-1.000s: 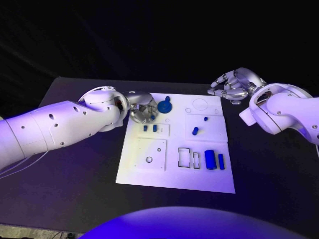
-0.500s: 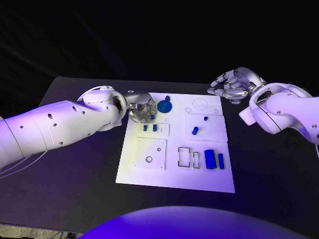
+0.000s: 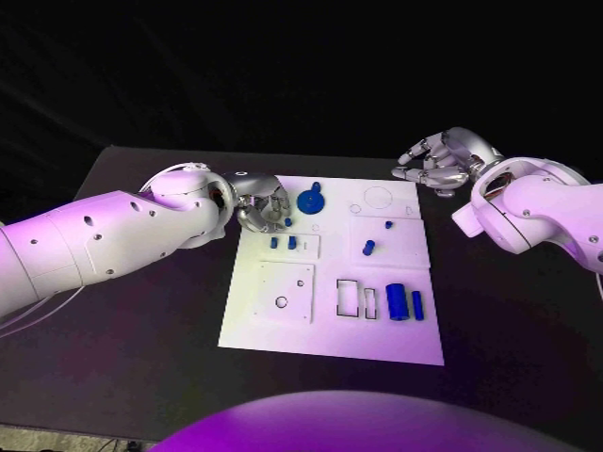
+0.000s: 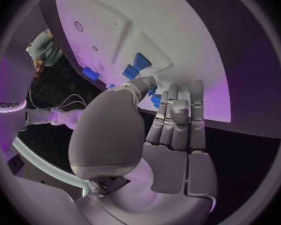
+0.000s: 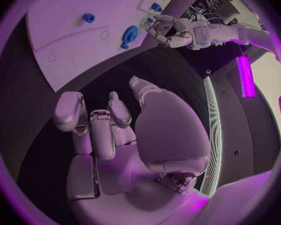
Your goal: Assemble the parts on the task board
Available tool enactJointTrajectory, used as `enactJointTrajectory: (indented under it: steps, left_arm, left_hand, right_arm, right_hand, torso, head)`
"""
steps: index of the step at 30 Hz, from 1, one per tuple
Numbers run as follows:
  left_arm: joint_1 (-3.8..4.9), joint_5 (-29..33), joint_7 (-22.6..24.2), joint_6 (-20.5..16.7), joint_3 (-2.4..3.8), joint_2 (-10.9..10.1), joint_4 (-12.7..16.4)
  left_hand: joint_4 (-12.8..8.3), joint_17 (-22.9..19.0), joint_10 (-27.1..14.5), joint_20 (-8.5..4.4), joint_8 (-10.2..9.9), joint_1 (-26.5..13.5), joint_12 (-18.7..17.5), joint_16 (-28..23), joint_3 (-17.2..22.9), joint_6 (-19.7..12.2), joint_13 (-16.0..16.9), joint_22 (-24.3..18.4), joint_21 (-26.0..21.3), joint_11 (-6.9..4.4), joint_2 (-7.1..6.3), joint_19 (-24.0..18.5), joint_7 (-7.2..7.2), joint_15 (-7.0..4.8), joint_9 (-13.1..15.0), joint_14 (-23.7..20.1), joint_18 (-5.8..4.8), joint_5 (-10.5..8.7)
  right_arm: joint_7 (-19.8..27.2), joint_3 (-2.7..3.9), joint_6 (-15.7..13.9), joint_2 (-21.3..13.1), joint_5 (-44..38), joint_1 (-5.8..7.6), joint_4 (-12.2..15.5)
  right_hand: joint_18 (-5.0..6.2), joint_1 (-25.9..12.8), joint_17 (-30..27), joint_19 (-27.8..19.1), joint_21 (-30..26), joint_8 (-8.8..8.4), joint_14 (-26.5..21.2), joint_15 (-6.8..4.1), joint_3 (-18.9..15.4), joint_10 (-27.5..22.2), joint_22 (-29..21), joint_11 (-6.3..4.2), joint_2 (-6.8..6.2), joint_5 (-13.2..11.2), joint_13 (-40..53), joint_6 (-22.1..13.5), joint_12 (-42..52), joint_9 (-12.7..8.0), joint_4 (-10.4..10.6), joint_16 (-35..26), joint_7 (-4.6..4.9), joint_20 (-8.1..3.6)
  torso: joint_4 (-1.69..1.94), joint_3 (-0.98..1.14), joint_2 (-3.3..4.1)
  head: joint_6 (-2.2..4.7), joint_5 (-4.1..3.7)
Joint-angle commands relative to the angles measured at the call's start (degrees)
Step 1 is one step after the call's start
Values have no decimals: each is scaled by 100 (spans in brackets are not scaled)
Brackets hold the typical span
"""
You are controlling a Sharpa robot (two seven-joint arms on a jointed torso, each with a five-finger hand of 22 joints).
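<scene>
At the task board's point(image 3: 332, 330) far left corner my left hand point(image 3: 265, 204) curls over small blue parts point(image 3: 283, 242); whether it pinches one, I cannot tell. I'd descend slowly; right hand point(image 3: 437, 162) curled empty off the far right corner.

Black table point(image 3: 138, 311); white task board point(image 3: 332, 334) flat at centre

We see v. little diff vs the earlier pics. Our left arm point(image 3: 98, 240) has edged a touch to the left at the wrist end, and the left hand point(image 3: 265, 205) has gone w/ it. Its fingers now sit slightly further left of the round blue part point(image 3: 311, 201) at the far-left corner of the task board point(image 3: 332, 330), approx. over the board's left edge by a small blue part point(image 3: 286, 222). Can't tell if its hold has altered.
</scene>
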Motion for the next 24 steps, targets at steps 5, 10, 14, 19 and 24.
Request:
enactJointTrajectory:
  steps: [5, 10, 14, 19, 24]
  left_arm:
    - [1, 204, 92, -158, 66, -185, 86]
    - [12, 817, 204, -134, 159, -420, 183]
    - [27, 1823, 369, -239, 229, -649, 276]
    - [35, 3841, 1091, -586, 263, -897, 326]
    - [25, 5764, 1838, -898, 266, -1074, 514]
  left_hand:
    - [-114, 46, -73, 25, 80, 333, 172, 51, 138, 222, 102, 1, -19, -14, 176, 35, 123, -16, 61, -1, 84, -4]
    - [-277, -1026, -317, 44, 82, 508, 136, -406, 358, 272, 91, 8, -46, 103, 187, -76, 250, 55, 60, -659, 72, -22]
    - [-268, -1698, -389, 96, 36, 422, 151, -893, 395, 222, 52, -78, -196, 152, 197, -180, 313, 94, 41, -994, 85, -33]
    - [-263, -1918, -392, 88, -1, 382, 163, -1363, 439, 185, -17, -266, -467, 171, 275, -201, 346, 96, 34, -1038, 84, -25]
    - [-218, -2007, -400, 118, -2, 297, 137, -1591, 403, 188, -94, -371, -627, 189, 354, -237, 360, 121, 40, -1066, 79, -29]
  right_arm:
    - [69, 1, 82, -19, -15, -5, -26]
    - [169, -2, 359, -25, -323, -18, -35]
    - [262, -26, 669, 6, -1143, -57, -62]
    - [274, -57, 825, 61, -3032, -224, -76]
    - [222, -67, 964, 109, -4023, -357, -98]
  right_hand:
    - [155, 36, -181, -341, -616, 146, 110, -39, 277, -1559, -403, 19, 21, -6, -2012, -99, -1960, -36, -120, -421, 19, 10]
    - [170, 165, -450, -347, -802, 193, 54, -28, 644, -1811, -494, 47, -107, -11, -2846, -43, -2852, -119, -213, -661, 35, 11]
    - [156, 286, -532, -283, -782, 203, 62, 38, 976, -1854, -435, 135, -228, -19, -3958, 24, -4075, -188, -292, -739, 105, 65]
    - [133, 438, -716, -198, -679, 89, 56, 48, 1185, -1520, -299, 151, -394, -26, -5014, 244, -5102, -317, -450, -875, 64, 70]
    - [120, 497, -735, -163, -631, 9, 75, 25, 1244, -1303, -233, 112, -424, -31, -5399, 443, -5423, -370, -500, -887, 9, 33]
  torso:
    - [7, -5, -7]
    - [7, 3, -16]
    - [-3, -3, -24]
    - [-11, -3, -41]
    - [-14, -11, -31]
  head:
    - [24, -25]
    - [54, -55]
    - [124, -122]
    - [217, -249]
    - [286, -401]
